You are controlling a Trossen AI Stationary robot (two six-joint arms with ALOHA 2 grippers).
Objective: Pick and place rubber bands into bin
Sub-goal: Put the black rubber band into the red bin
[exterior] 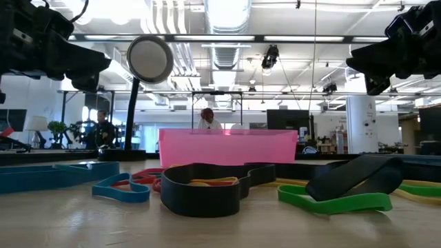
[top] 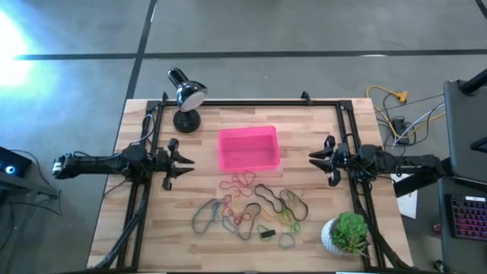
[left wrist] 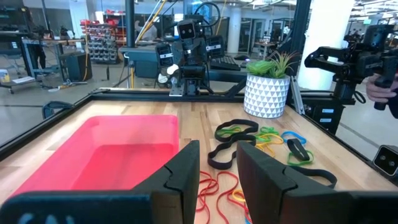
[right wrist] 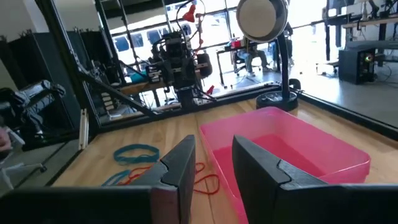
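One pink bin (top: 248,148), empty. Roughly a dozen rubber bands (top: 251,209) loose on table (top: 137,221). Left end effector (top: 185,161) and right end effector (top: 313,157) both slightly parted, gripping nothing.

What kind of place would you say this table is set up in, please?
Probably an open-plan robotics lab or workshop. The low view shows exposed ceiling ducts, the left wrist view shows stocked shelving, and another robot arm rig stands beyond the wooden table.

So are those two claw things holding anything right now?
Left tool: open, holding nothing, beside the bin.
Right tool: open, holding nothing, on the bin's other side.
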